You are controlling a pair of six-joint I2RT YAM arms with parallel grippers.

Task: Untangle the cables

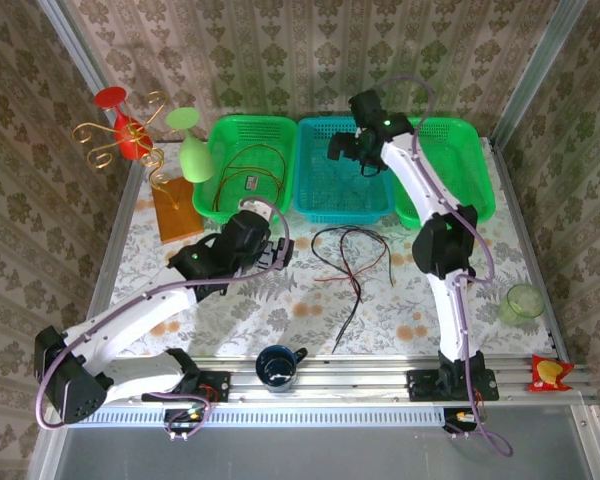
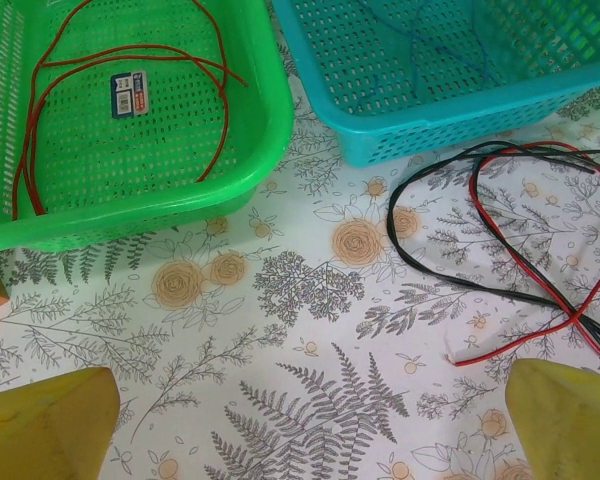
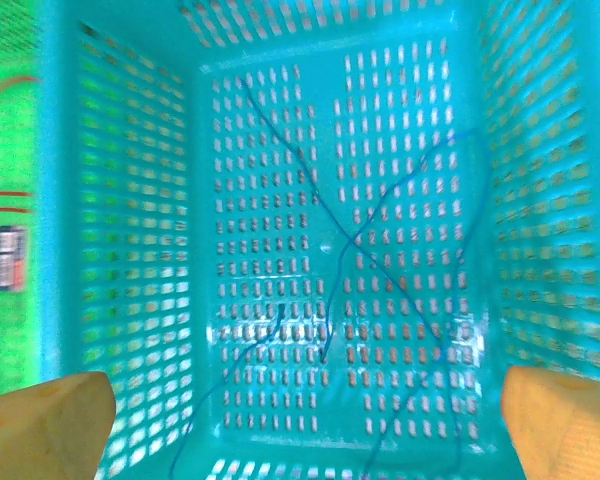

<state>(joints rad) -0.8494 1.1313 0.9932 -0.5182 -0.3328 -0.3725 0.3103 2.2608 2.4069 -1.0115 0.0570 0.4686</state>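
A loose tangle of black and red cables (image 1: 348,262) lies on the flowered tablecloth in front of the baskets. In the left wrist view the black cable (image 2: 400,235) loops around the red cable (image 2: 500,240), whose bare end lies near my right fingertip. My left gripper (image 1: 278,255) (image 2: 310,430) hovers open just left of the tangle, holding nothing. A red-brown cable (image 2: 223,110) lies coiled in the left green basket (image 1: 220,135). My right gripper (image 1: 342,150) (image 3: 305,430) hangs open over the teal basket (image 1: 310,200), where a thin blue cable (image 3: 330,215) lies on the floor.
A second green basket (image 1: 477,170) stands at the back right. A wooden block (image 1: 176,208) with a gold stand and red and green glasses sits back left. A dark mug (image 1: 277,365), a green cup (image 1: 523,300) and a snack packet (image 1: 550,373) line the near and right edges.
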